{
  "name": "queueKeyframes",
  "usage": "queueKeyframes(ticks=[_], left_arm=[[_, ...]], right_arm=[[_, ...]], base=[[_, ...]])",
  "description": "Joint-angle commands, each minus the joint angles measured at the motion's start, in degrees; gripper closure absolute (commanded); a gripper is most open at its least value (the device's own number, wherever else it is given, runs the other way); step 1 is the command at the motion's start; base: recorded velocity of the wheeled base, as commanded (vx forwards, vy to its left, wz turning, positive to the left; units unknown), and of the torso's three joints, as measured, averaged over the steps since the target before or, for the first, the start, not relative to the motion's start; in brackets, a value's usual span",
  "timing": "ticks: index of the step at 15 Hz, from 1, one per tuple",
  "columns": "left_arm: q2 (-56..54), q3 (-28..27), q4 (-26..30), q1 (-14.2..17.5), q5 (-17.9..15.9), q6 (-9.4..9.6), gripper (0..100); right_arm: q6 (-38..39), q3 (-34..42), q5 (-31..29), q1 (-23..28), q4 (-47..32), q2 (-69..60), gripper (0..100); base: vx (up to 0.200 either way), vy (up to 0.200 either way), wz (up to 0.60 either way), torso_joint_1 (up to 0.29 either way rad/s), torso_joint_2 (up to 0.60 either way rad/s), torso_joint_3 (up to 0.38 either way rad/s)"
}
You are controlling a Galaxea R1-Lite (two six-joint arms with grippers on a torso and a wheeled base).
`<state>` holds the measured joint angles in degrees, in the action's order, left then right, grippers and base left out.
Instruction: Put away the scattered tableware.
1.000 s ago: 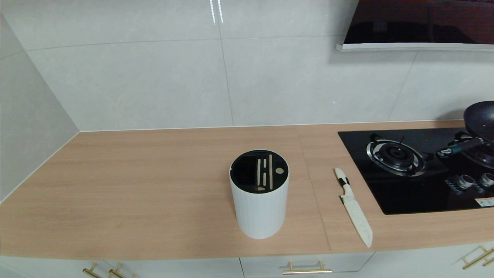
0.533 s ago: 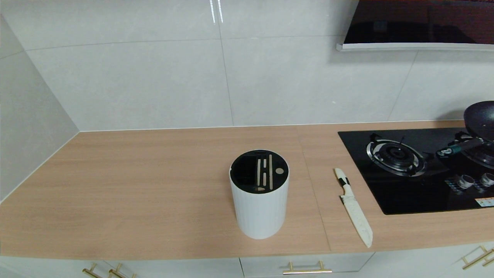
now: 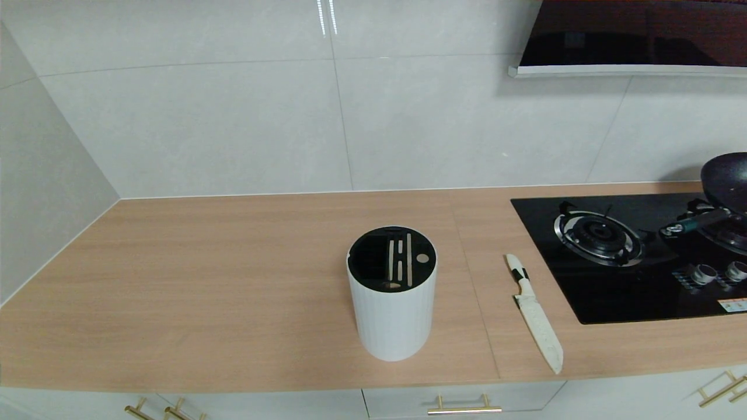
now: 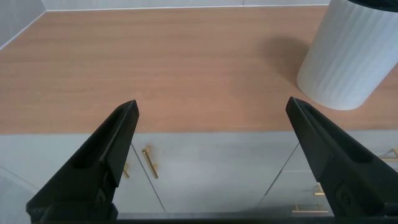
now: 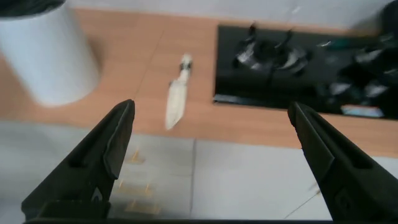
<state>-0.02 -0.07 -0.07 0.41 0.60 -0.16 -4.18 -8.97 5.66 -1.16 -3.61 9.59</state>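
Our left gripper (image 4: 211,104) and right gripper (image 5: 211,107) hang before the counter (image 3: 204,280), jaws spread wide, holding nothing. The white knife (image 3: 534,312) lies flat between the knife holder (image 3: 392,315) and the hob (image 3: 613,280), unmoved since a second ago.

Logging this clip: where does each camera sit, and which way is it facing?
Head view: on the robot's head, looking forward and down at the countertop, knife holder, knife and hob.
Left wrist view: on the left wrist, facing the countertop edge and cabinet fronts; the open left end effector frames it.
Right wrist view: on the right wrist, facing knife and hob past the open right end effector.
Shared: every view shows the knife holder.
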Motion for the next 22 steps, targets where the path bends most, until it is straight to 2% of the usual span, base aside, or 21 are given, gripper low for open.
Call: queueKeyframes(ticks=[1, 4, 9, 13, 22], left_arm=[[0.0, 0.1, 0.0, 0.0, 0.0, -0.02, 0], [0.0, 0.1, 0.0, 0.0, 0.0, -0.02, 0], [0.0, 0.1, 0.0, 0.0, 0.0, -0.02, 0], [0.0, 0.1, 0.0, 0.0, 0.0, -0.02, 0], [0.0, 0.0, 0.0, 0.0, 0.0, -0.02, 0]], right_arm=[[0.1, -7.0, 1.6, -2.2, 1.2, 25.2, 0], [0.7, -17.5, 0.4, -7.7, 5.5, 47.7, 0], [0.8, -32.0, -1.3, -11.8, 6.6, 69.9, 0], [1.0, -32.5, -1.2, -12.4, 10.6, 83.0, 0], [6.6, -31.5, -10.7, -15.1, 38.4, 109.3, 0]], base=[[0.0, 0.0, 0.0, 0.0, 0.0, 0.0], [0.0, 0.0, 0.0, 0.0, 0.0, 0.0], [0.0, 0.0, 0.0, 0.0, 0.0, 0.0], [0.0, 0.0, 0.0, 0.0, 0.0, 0.0], [0.0, 0.0, 0.0, 0.0, 0.0, 0.0]])
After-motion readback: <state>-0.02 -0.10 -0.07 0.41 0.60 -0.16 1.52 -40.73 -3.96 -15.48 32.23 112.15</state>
